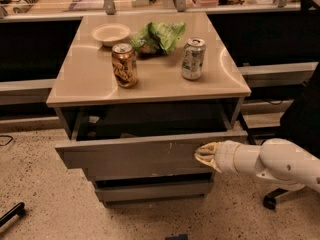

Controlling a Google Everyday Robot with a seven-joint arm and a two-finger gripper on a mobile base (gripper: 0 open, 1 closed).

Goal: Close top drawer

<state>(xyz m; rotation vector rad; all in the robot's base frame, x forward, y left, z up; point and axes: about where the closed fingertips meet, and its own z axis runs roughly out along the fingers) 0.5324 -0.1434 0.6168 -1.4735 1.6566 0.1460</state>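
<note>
Your claw [204, 154] touches the front of the part-open top drawer [130, 157] at its right end, and the claw is clenched.

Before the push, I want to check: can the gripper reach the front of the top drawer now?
Probably yes. The gripper appears to touch the right part of the top drawer front, and nothing stands between them.
</note>
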